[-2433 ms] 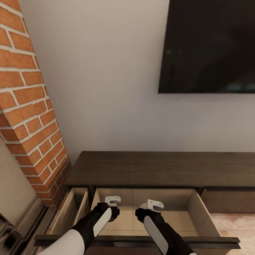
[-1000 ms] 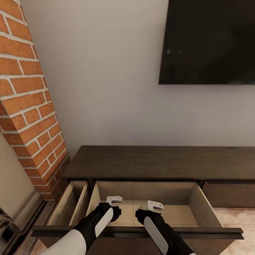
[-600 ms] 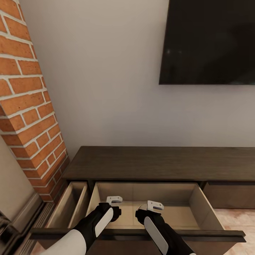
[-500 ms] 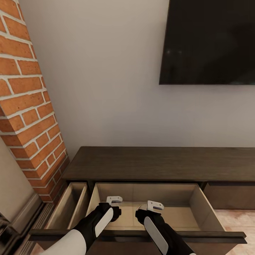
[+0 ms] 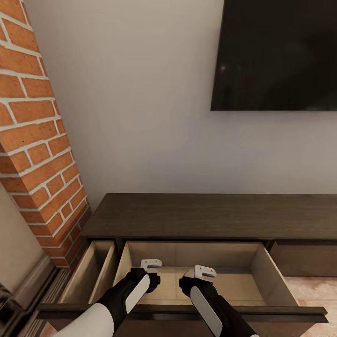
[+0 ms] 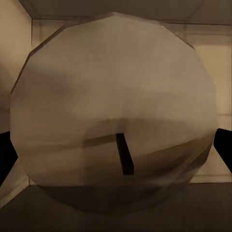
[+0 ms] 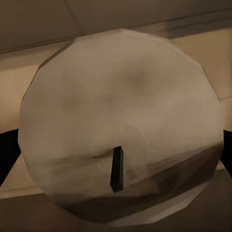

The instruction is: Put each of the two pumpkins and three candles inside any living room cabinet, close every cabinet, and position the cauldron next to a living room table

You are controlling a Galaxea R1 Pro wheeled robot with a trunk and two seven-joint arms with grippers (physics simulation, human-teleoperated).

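Little has moved: both arms reach over the open cabinet (image 5: 187, 220) drawer, each gripper clasping a candle (image 6: 113, 111)

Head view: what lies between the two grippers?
Only the bare floor of the open drawer, in the head view. The left gripper, shut on one candle, and the right gripper, shut on another candle, hang apart above it.

Soft, even light fills the room, with no hard shadows on the pale wall (image 5: 140, 117). The dark screen (image 5: 276, 54) carries a few faint specks of glare. A dim band of shade sits under the cabinet (image 5: 210, 215) top, across the back of the open drawer (image 5: 187, 255). Up close, each candle (image 6: 113, 116) looks blurry and faceted, its lower face shaded; the other candle (image 7: 121, 125) looks the same.
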